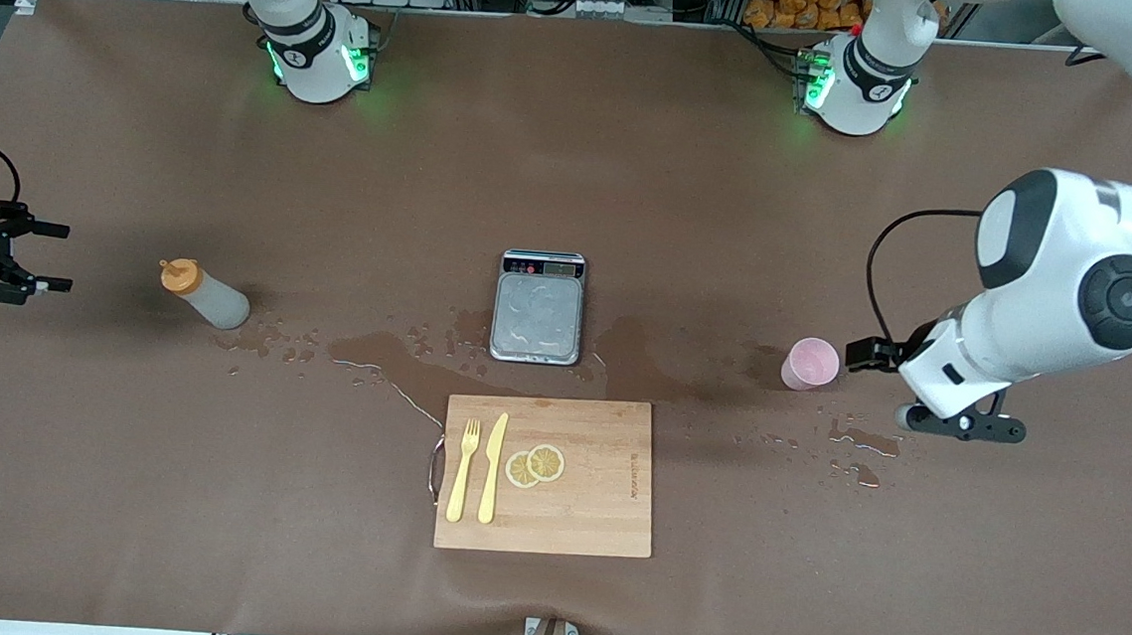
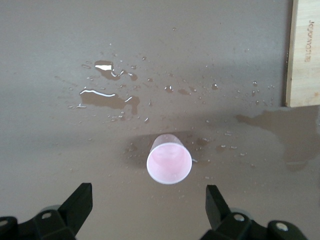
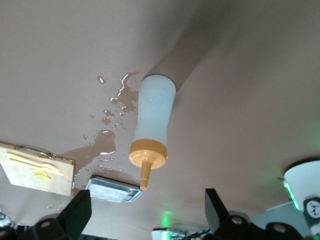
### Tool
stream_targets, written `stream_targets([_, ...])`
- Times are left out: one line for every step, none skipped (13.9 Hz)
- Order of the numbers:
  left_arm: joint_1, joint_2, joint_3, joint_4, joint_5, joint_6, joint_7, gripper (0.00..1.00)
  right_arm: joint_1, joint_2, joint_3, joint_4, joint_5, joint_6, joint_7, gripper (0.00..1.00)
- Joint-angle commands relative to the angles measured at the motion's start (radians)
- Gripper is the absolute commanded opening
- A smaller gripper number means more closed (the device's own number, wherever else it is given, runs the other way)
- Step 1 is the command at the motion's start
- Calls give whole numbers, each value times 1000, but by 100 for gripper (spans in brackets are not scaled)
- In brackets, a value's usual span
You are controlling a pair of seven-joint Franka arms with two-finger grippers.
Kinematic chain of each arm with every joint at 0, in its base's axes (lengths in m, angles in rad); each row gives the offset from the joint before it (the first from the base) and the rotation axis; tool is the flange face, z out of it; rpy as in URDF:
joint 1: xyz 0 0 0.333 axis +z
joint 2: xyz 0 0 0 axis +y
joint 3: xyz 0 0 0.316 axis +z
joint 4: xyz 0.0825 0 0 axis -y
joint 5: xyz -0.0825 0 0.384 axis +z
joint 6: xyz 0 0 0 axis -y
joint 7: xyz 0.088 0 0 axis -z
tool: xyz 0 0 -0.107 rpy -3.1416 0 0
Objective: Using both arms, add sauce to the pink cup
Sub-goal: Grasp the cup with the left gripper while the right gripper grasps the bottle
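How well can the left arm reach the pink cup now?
Probably yes: the left gripper is open beside the upright pink cup, with only wet table between them.

desk point(image 1: 119, 446): matt brown covering, smooth, with glossy wet puddles point(image 1: 394, 360)
sauce point(image 1: 204, 294): translucent whitish plastic, orange plastic cap
pink cup point(image 1: 809, 363): smooth pale pink plastic, slight sheen
scale point(image 1: 538, 307): brushed steel plate, wet
cutting board point(image 1: 555, 476): pale wood, matt, metal handle
fork point(image 1: 463, 470): yellow plastic
knife point(image 1: 493, 467): yellow plastic
left claw point(image 2: 150, 200): matt black plastic fingers
right claw point(image 1: 44, 256): matt black
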Motion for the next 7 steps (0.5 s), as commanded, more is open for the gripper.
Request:
stream_targets([-12, 40, 3, 3, -3, 56, -27, 100, -82, 115, 18, 38, 116, -30, 48, 100])
stream_targets([-23, 57, 3, 0, 1, 82, -41, 100, -97, 154, 18, 38, 150, -36, 48, 100])
stream_targets([-32, 74, 3, -2, 7, 107, -66, 100, -100, 169, 18, 38, 155, -34, 50, 100])
stream_targets([-46, 88, 4, -5, 11, 121, -89, 100, -97, 173, 17, 32, 155, -36, 59, 100])
stream_targets([-48, 97, 4, -11, 12, 128, -98, 100, -93, 180, 17, 26, 156, -36, 77, 100])
stream_targets([-46, 100, 4, -31, 12, 159, -98, 100, -90, 206, 18, 27, 158, -36, 82, 100])
stream_targets([-40, 97, 4, -69, 12, 202, -98, 100, -91, 232, 18, 29, 161, -34, 80, 100])
